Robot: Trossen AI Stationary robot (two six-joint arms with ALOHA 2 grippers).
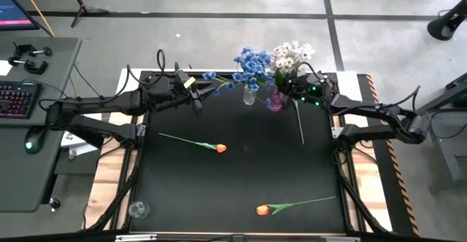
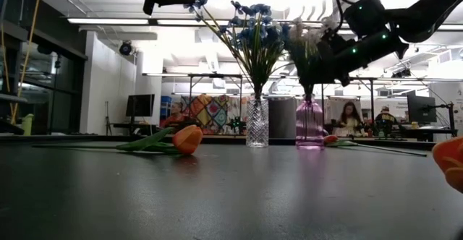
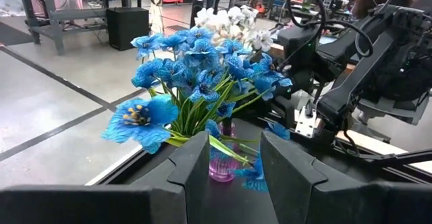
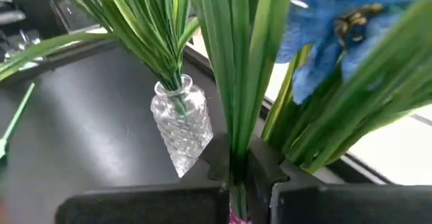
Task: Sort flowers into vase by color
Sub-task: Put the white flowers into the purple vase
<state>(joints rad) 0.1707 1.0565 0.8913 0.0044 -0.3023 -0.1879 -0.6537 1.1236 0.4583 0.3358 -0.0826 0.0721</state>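
My right hand (image 4: 237, 166) is clenched on the white spray's stems (image 4: 236, 82) above the pink vase (image 1: 275, 100); they're light and springy, so low grip. Left hand (image 3: 233, 170) released.

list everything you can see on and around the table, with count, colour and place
blue flowers: one bunch, blue, in the clear vase
clear vase: one, clear cut glass, far middle of the table
white flowers: one bunch, white, in the pink vase
pink vase: one, pink, right of the clear vase
orange tulips: three visible, orange, lying on the table, one centre-left, one near the front edge, one by the pink vase
left gripper: one, dark, partly open, beside the blue flowers
right gripper: one, dark, shut on green stems above the pink vase
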